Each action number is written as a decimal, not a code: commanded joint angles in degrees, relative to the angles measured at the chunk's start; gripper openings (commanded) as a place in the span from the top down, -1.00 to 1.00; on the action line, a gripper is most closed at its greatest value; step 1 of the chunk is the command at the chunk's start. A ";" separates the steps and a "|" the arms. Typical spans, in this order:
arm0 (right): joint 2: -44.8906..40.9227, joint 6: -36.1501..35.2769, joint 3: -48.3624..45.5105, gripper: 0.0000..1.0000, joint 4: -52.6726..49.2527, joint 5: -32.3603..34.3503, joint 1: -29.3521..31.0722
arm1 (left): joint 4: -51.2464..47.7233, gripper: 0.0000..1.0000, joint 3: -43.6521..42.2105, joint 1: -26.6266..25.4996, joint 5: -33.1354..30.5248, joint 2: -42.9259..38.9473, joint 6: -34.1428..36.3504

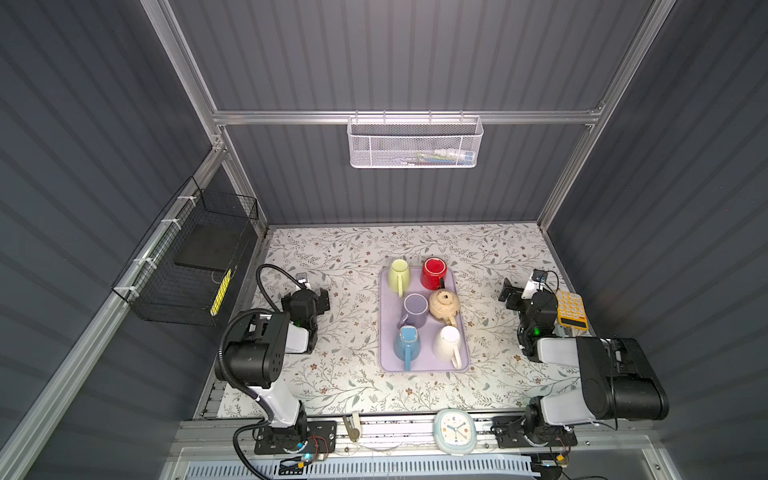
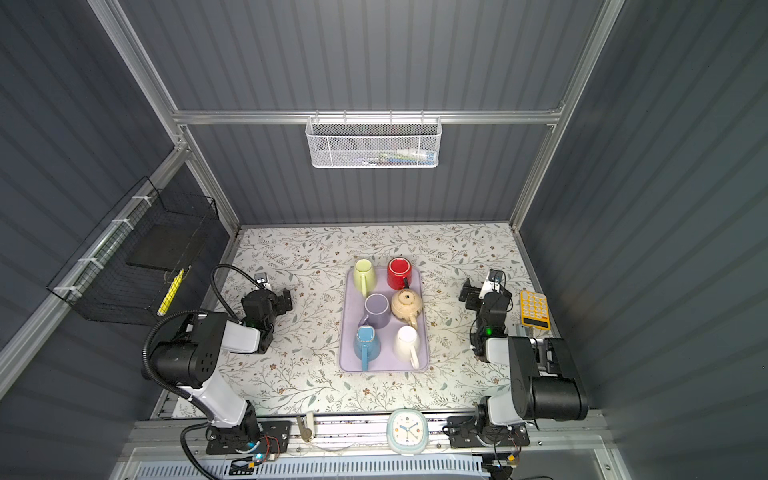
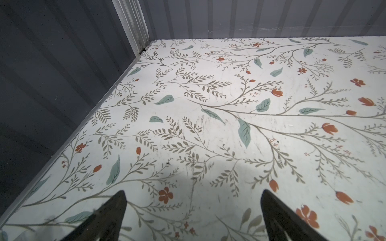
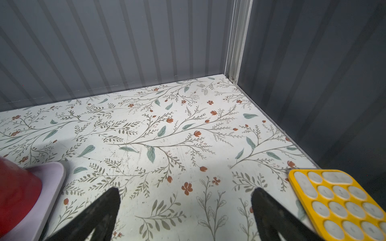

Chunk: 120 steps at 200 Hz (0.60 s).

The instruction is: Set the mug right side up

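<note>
1. Nothing has started yet. Five mugs sit on the tray (image 1: 424, 368) in the middle of the table (image 1: 340, 382), with a teapot (image 1: 444, 305) among them.
2. The green mug (image 1: 400, 270) and red mug (image 1: 433, 272) are at the far end. The purple mug (image 1: 415, 309) is mid-tray beside the teapot. The blue mug (image 1: 407, 343) and white mug (image 1: 448, 343) are at the near end.
3. All five look mouth-down, bases up, in both top views. The purple one is the hardest to read. I cannot tell which mug is the target.
4. The left gripper (image 1: 322, 299) has its jaws spread wide and holds nothing. It hangs over bare table, well apart from the tray, and its wrist view shows only floral tabletop between the fingertips.
5. The right gripper (image 4: 186, 192) is also wide apart and empty. It sits between the tray and the calculator (image 4: 338, 204), and the red mug shows at the edge of its wrist view.
6. By my read the whole job is ahead: reach in, grasp a mug, lift it, flip it and set it down mouth-up.
</note>
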 commanded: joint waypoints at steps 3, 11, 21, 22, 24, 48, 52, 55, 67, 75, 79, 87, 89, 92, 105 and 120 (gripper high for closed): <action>0.35 0.78 -0.16 -0.99 0.27 -0.72 -0.31 | 1.32 -0.99 0.24 -0.13 -0.47 0.37 -0.52; 0.34 0.78 -0.16 -0.99 0.24 -0.76 -0.35 | 1.24 -0.99 0.31 -0.13 -0.44 0.35 -0.52; 0.34 0.78 -0.17 -0.98 0.23 -0.70 -0.35 | 1.14 -0.99 0.28 -0.13 -0.37 0.36 -0.52; 0.39 0.78 -0.16 -0.98 0.24 -0.74 -0.35 | 1.15 -0.99 0.38 -0.13 -0.34 0.33 -0.52; 0.40 0.74 -0.16 -0.98 0.25 -0.73 -0.33 | 1.15 -0.99 0.36 -0.13 -0.32 0.36 -0.52; 0.40 0.78 -0.09 -0.99 0.24 -0.71 -0.35 | 1.15 -0.99 0.36 -0.13 -0.32 0.38 -0.50; 0.35 0.72 -0.15 -0.98 0.17 -0.69 -0.35 | 1.15 -0.99 0.37 -0.13 -0.36 0.38 -0.52; 0.34 0.76 -0.09 -0.99 0.16 -0.69 -0.35 | 1.15 -0.99 0.40 -0.13 -0.34 0.38 -0.52; 0.34 0.78 -0.07 -0.98 0.16 -0.74 -0.35 | 1.06 -0.99 0.48 -0.13 -0.34 0.35 -0.52; 0.34 0.78 -0.07 -0.98 0.16 -0.77 -0.35 | 1.11 -1.00 0.38 -0.13 -0.39 0.35 -0.52; 0.39 0.75 -0.07 -0.98 0.16 -0.72 -0.35 | 1.06 -0.99 0.40 -0.13 -0.37 0.37 -0.51; 0.35 0.75 -0.07 -0.98 0.08 -0.78 -0.35 | 1.04 -0.95 0.45 -0.13 -0.33 0.33 -0.50; 0.34 0.77 -0.07 -0.99 0.08 -0.82 -0.35 | 1.03 -0.93 0.43 -0.13 -0.36 0.37 -0.51; 0.34 0.78 -0.10 -0.98 0.01 -0.79 -0.35 | 1.02 -0.88 0.36 -0.13 -0.39 0.34 -0.52; 0.37 0.82 0.02 -0.99 -0.02 -0.76 -0.35 | 1.28 -0.69 0.25 -0.13 -0.77 0.37 -0.48; 0.26 0.87 -0.07 -0.95 -0.02 -0.73 -0.35 | 1.58 -0.64 0.13 -0.13 -0.88 0.33 -0.43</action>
